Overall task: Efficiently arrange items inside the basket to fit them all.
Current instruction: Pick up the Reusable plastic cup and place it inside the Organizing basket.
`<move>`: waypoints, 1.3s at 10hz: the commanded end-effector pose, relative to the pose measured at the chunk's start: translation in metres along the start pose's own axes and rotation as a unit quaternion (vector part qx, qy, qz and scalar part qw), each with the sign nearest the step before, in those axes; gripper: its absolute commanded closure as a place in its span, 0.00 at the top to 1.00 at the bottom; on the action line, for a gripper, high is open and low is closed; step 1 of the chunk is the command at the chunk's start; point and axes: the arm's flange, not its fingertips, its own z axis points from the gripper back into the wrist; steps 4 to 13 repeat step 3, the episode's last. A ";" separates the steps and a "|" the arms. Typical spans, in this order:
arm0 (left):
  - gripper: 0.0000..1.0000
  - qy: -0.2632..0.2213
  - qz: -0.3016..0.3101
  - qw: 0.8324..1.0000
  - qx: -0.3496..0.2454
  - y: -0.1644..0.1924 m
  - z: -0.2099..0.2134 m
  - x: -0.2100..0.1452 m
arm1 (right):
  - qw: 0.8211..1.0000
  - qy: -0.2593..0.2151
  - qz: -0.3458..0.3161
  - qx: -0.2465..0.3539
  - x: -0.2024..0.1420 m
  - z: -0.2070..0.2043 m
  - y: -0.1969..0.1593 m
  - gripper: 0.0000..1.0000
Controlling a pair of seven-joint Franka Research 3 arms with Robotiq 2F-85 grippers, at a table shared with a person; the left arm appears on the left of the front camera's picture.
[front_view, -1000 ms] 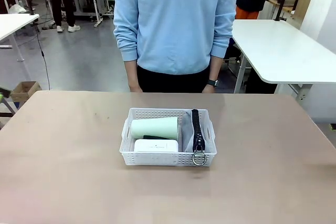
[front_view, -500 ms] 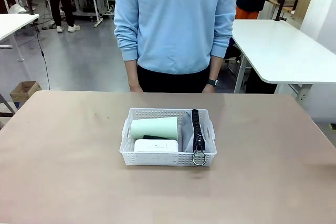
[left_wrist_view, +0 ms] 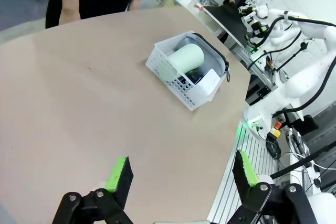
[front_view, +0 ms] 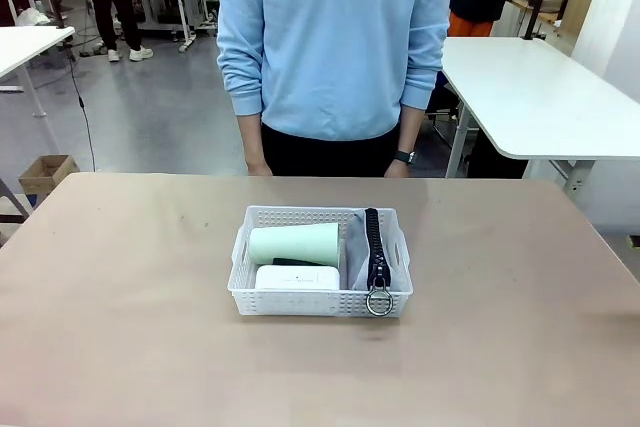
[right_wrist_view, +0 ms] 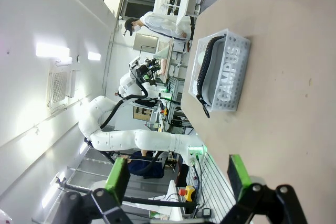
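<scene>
The white basket (front_view: pixel 300 303) sits mid-table. Inside it, a pale green cup (front_view: pixel 293 244) lies on its side at the back left. A white oblong box (front_view: pixel 297 277) lies in front of the cup, and a small black object (front_view: pixel 290 262) shows between them. The grey pouch (front_view: pixel 356 252) stands on edge along the right side, zipper up, its ring (front_view: pixel 378 302) hanging over the front wall. My left gripper (left_wrist_view: pixel 181 171) is open, well back from the basket (left_wrist_view: pixel 168 72). My right gripper (right_wrist_view: pixel 176 176) is open too, far from the basket (right_wrist_view: pixel 223 34), where the "CAMPUS" pouch (right_wrist_view: pixel 231 74) shows through the wall.
A person in a light blue sweatshirt (front_view: pixel 333 37) stands at the far edge, hands hanging just behind the table. The brown tabletop (front_view: pixel 120 287) is bare all around the basket. White tables (front_view: pixel 530 87) stand behind.
A small green tip at the front view's left edge a second ago is gone. The basket, its contents and the person have not moved.
</scene>
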 end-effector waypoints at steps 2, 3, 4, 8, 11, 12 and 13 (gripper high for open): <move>1.00 0.002 0.002 1.000 0.002 -0.002 -0.003 -0.004 | 1.000 0.003 -0.005 -0.007 -0.002 0.001 0.003 1.00; 1.00 0.002 0.002 1.000 0.002 -0.002 -0.003 -0.004 | 1.000 0.003 -0.005 -0.007 -0.002 0.001 0.003 1.00; 1.00 0.002 0.002 1.000 0.002 -0.002 -0.003 -0.004 | 1.000 0.003 -0.005 -0.007 -0.002 0.001 0.003 1.00; 1.00 0.002 0.002 1.000 0.002 -0.002 -0.003 -0.004 | 1.000 0.003 -0.005 -0.007 -0.002 0.001 0.003 1.00; 1.00 0.002 0.002 1.000 0.002 -0.002 -0.003 -0.004 | 1.000 0.003 -0.005 -0.007 -0.002 0.001 0.003 1.00; 1.00 0.002 0.002 1.000 0.002 -0.002 -0.003 -0.004 | 1.000 0.003 -0.005 -0.007 -0.002 0.001 0.003 1.00; 1.00 0.002 0.002 1.000 0.002 -0.002 -0.003 -0.004 | 1.000 0.003 -0.005 -0.007 -0.002 0.001 0.003 1.00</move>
